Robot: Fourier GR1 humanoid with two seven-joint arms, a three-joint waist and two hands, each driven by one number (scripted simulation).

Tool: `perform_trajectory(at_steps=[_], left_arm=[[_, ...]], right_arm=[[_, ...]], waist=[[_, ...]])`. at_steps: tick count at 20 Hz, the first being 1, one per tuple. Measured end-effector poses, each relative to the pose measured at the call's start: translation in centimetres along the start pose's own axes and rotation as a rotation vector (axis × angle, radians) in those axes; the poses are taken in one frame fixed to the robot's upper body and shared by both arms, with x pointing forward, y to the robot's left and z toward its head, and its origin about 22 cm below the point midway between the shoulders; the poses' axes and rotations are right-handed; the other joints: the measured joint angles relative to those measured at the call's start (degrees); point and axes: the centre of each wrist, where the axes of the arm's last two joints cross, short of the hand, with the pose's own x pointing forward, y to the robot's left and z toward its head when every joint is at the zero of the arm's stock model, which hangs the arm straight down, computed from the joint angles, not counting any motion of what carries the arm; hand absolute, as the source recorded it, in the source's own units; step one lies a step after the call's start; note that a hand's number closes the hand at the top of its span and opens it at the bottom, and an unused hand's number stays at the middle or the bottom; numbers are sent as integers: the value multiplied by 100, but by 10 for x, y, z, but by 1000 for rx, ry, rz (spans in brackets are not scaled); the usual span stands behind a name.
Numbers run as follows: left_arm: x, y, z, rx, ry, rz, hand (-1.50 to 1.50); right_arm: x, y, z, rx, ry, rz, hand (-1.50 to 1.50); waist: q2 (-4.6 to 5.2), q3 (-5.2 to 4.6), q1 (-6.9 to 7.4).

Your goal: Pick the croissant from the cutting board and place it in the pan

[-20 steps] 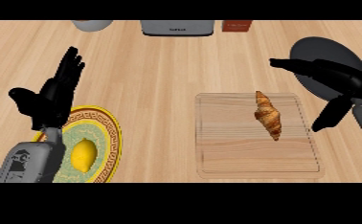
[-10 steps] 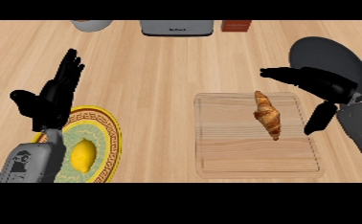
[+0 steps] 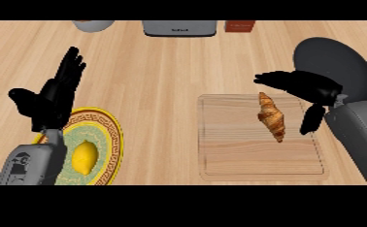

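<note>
A brown croissant (image 3: 272, 116) lies lengthwise on the right half of the wooden cutting board (image 3: 233, 148). The dark round pan (image 3: 331, 61) sits at the right edge, just beyond the board's far right corner. My right hand (image 3: 308, 87) hovers open over the board's far right corner, fingers stretched left past the croissant's top end and thumb hanging down on its right side, not closed on it. My left hand (image 3: 50, 101) rests open at the left, fingers up.
A yellow patterned plate (image 3: 106, 138) holding a lemon (image 3: 84, 156) sits at the lower left, partly under my left forearm. Along the far edge stand a grey bowl (image 3: 93, 25), a grey toaster (image 3: 179, 28) and a brown box (image 3: 239, 25).
My right hand has moved left and nearer, from over the pan's edge to over the croissant's top end. The croissant and the left hand have not moved.
</note>
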Motion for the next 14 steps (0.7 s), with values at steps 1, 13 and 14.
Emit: perform_trajectory(at_steps=[1,13,14], left_arm=[[0,0,-1,-1,1,1,0],[-6,2,-2,6,2,3,0],[-8,0,-1,6,1,4,0]], right_arm=[[1,2,-1,5,6,12,-150],[5,18,-23,68,48,65,-150],[6,24,-27,71,52,70,-150]], waist=[[-1,0,-5],[0,0,-12],[0,-1,-11]])
